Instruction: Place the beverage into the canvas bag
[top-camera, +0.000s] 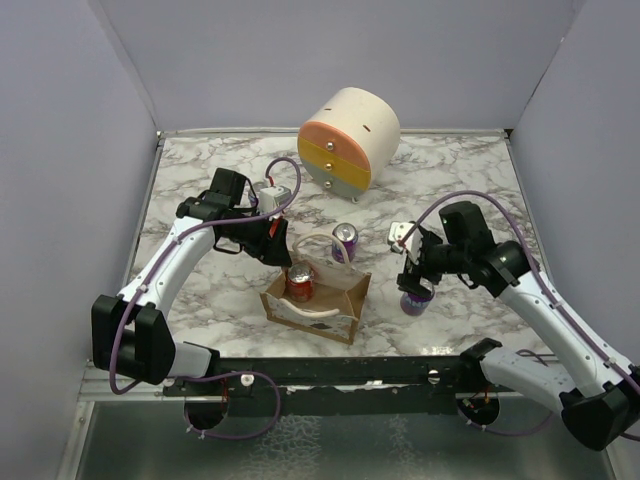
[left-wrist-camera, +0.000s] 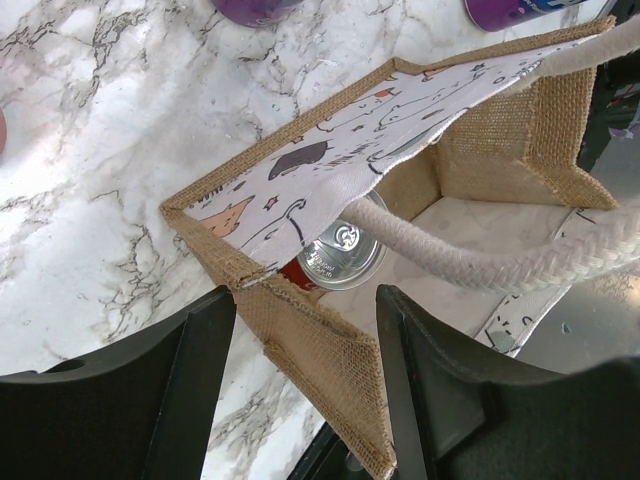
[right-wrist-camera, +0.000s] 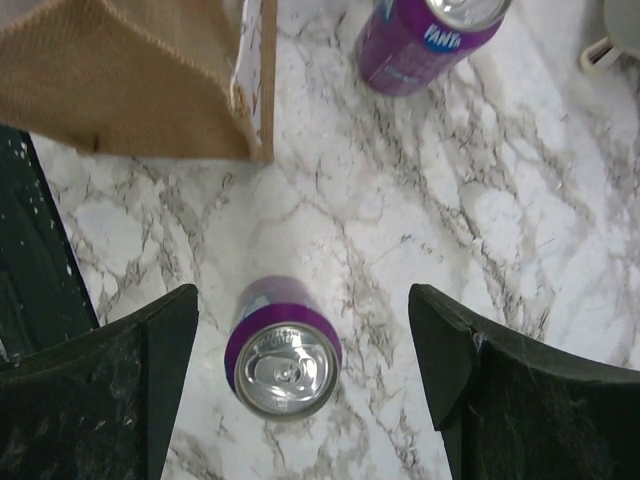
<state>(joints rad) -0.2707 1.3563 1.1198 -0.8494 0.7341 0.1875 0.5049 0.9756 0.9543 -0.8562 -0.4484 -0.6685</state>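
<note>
Just right of the canvas bag (top-camera: 345, 325), a purple can (right-wrist-camera: 285, 350) stands upright on the marble-patterned bench (top-camera: 450, 170). It sits below and ahead of the right fingers (right-wrist-camera: 130, 390), which are spread wide and touch nothing. The left fingers (left-wrist-camera: 190, 380) are likewise apart and empty, poised over the bag's left side, where a red can (left-wrist-camera: 345, 250) already sits inside.

The purple can is smooth, round metal, so a squeeze off its middle would probably let it slip or topple and roll. The bag is coarse woven cloth with a thin printed lining, boxy but soft-walled. Its thick twisted rope handles (left-wrist-camera: 470, 255) droop across the mouth, so a can lowered in may snag on one or push a wall inwards. The red can takes up the left part, leaving room mainly to the right. With the left arm so close above the opening, the right arm risks bumping it on the way in. A second purple can (top-camera: 345, 240) stands just beyond the bag's far side.
</note>
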